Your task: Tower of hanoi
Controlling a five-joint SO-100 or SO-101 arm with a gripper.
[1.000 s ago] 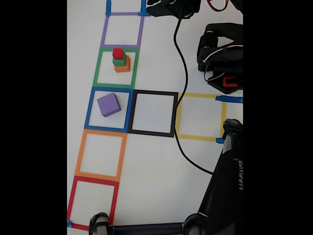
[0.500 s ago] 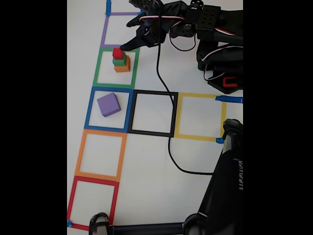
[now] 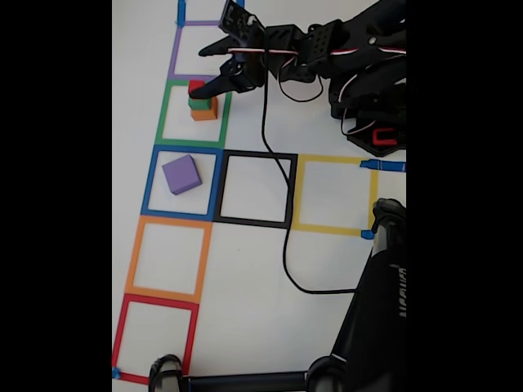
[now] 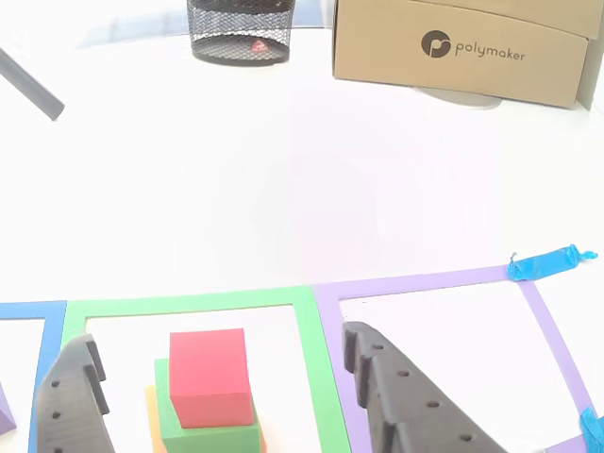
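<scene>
In the fixed view the red cube (image 3: 195, 85) tops a stack on the green cube (image 3: 198, 103) and the orange cube (image 3: 204, 113), inside the green tape square. The purple cube (image 3: 181, 174) sits alone in the blue tape square below it. My gripper (image 3: 198, 73) reaches in from the right, open, its lower finger crossing the red cube. In the other view the two dark fingers (image 4: 396, 401) stand on either side of the stack, with the red cube (image 4: 209, 376) on the green cube (image 4: 203, 432) between them, apart from both. The gripper (image 4: 219, 338) holds nothing.
Tape squares run down the left: purple (image 3: 174, 49), green, blue (image 3: 149, 184), orange (image 3: 131, 261), red (image 3: 121, 335); black (image 3: 256, 155) and yellow (image 3: 335, 160) lie to the right. A black cable (image 3: 285, 237) crosses the table. A dark stand (image 3: 376, 310) fills the lower right. A cardboard box (image 4: 462, 47) and mesh basket (image 4: 236, 28) stand behind.
The arm has swung from the top right over to the stack. The open gripper has come lower and further left around the red cube. The cubes have not moved.
</scene>
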